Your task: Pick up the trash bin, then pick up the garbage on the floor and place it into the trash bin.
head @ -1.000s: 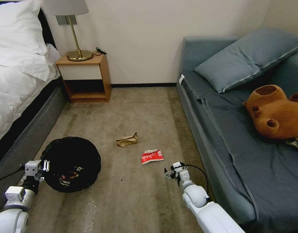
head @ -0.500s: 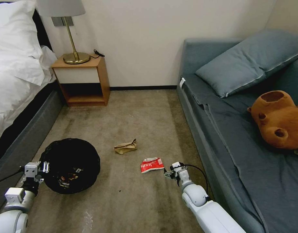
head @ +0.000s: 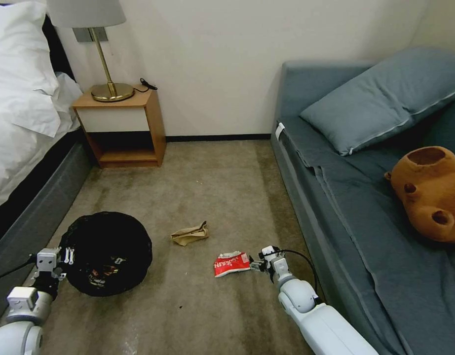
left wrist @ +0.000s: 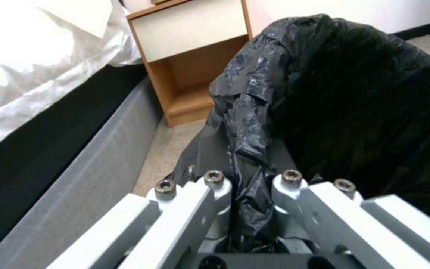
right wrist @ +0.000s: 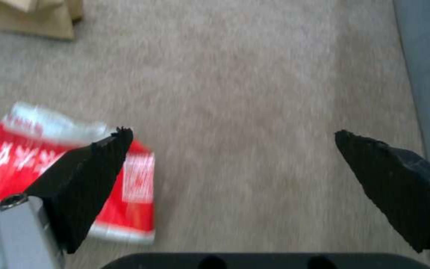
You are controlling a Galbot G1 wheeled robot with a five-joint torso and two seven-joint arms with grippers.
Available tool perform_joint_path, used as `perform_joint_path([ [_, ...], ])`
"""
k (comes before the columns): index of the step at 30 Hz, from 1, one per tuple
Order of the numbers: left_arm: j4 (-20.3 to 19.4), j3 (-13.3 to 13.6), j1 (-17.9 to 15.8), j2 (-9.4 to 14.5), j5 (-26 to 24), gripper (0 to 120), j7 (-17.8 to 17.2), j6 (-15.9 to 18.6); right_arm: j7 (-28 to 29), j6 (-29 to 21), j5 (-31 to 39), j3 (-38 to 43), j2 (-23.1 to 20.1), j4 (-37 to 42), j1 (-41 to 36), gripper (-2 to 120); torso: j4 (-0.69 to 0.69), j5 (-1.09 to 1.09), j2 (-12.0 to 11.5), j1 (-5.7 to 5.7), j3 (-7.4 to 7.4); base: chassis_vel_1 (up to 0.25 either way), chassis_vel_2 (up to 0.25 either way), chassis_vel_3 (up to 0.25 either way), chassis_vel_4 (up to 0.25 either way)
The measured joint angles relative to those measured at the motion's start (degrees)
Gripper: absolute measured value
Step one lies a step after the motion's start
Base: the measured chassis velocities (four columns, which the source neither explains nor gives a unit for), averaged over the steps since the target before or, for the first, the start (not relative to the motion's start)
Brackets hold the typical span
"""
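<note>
The trash bin (head: 106, 251), round and black with a wrinkly liner, is at the left near the bed, with some litter inside. My left gripper (head: 68, 255) is shut on its near rim; the left wrist view shows the liner (left wrist: 324, 93) pinched between the fingers of that gripper (left wrist: 250, 179). Two pieces of garbage lie on the carpet: a tan paper bag (head: 189, 233) and a red-and-white packet (head: 231, 264). My right gripper (head: 259, 265) hangs open just right of the packet. In the right wrist view one finger (right wrist: 86, 179) overlaps the packet (right wrist: 6, 160); the gripper (right wrist: 232, 132) holds nothing.
A bed (head: 20, 123) with a grey base runs along the left, a wooden nightstand (head: 124, 128) with a lamp stands by the far wall. A blue-grey sofa (head: 365, 222) with a pillow and a brown plush toy (head: 430, 195) lines the right. Bare carpet lies between.
The whole view has shifted, so the camera moved. The red-and-white packet now lies right beside my open right gripper instead of ahead of it. My left gripper still holds the bin's rim.
</note>
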Motion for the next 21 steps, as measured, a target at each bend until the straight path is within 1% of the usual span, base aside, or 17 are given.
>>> perform_joint_path([
  [11,1.2,0.1,-0.2,-0.4,0.3,4,0.2,-0.1,-1.4,0.0,-0.5,-2.1,-0.7,0.8,1.7,100,0.01,0.0,0.0,0.0,0.0,-0.104,0.114,0.114,-0.111],
  [18,1.5,0.3,-0.3,-0.6,0.4,4,0.5,-0.3,-4.1,1.8,-4.0,-5.0,-2.0,2.2,2.5,100,0.0,0.0,0.0,0.0,0.0,-0.12,0.118,0.112,-0.123],
  [21,1.5,0.4,-0.3,-0.7,0.5,4,0.7,-0.4,-4.8,2.2,-4.3,-5.5,-2.3,2.7,2.9,100,0.0,0.0,0.0,0.0,0.0,-0.121,0.125,0.12,-0.129],
])
